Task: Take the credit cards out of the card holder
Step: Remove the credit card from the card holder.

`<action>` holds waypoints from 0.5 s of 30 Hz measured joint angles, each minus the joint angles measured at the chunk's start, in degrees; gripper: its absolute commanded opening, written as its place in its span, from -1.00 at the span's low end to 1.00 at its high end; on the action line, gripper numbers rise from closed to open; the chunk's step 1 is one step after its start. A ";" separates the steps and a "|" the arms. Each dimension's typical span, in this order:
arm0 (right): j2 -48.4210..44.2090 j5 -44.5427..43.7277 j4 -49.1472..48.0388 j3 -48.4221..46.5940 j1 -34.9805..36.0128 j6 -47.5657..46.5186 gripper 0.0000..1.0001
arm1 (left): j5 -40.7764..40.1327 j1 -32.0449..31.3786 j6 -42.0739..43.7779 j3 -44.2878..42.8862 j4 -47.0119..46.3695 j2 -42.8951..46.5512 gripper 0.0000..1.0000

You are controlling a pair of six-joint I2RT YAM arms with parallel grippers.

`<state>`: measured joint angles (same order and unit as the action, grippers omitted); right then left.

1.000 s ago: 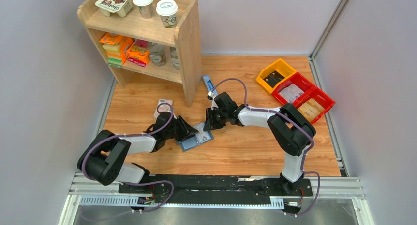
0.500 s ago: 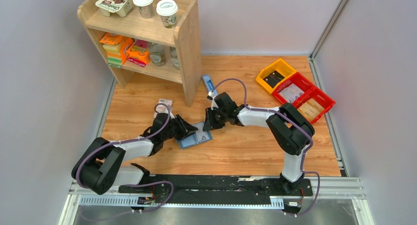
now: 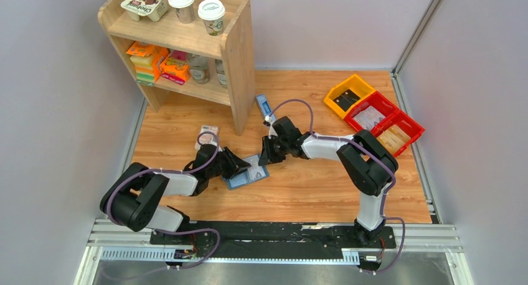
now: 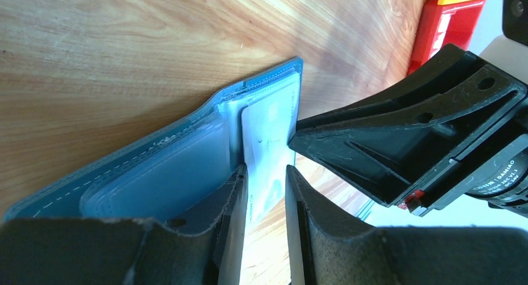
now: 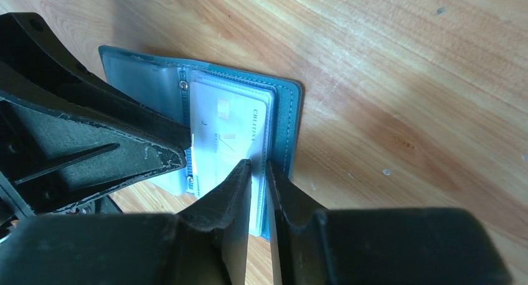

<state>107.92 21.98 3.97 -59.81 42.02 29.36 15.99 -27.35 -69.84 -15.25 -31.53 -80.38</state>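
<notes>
- My left gripper (image 4: pixel 264 170) straddles the white card (image 5: pixel 229 124) in the open card holder (image 5: pixel 287 114) on the table (image 5: pixel 405 79); jaws narrowly apart, grip unclear.
- My right gripper (image 5: pixel 257 164) has its jaws nearly together at the card's edge; whether they pinch it, I cannot tell.
- I judge extraction is beginning: next, pinch firmly and slide the card out.

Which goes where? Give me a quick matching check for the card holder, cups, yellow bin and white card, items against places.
Items:
1. card holder
2. cups
3. yellow bin
4. card

Places:
a. on top of the shelf
b. far right on the table
c. lying open, mid-table
d. tucked in the holder's pocket

Pairs: 1-c, 2-a, 3-b, 4-d
</notes>
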 measured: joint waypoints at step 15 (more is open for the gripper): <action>-0.11 -0.87 0.70 -0.52 0.33 0.00 -0.35 | -2.43 -1.36 2.58 -2.29 11.10 7.04 0.02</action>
<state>107.81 21.10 4.67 -60.34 42.35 29.36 13.56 -28.71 -67.26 -17.54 -20.43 -73.34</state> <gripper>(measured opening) 0.282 0.524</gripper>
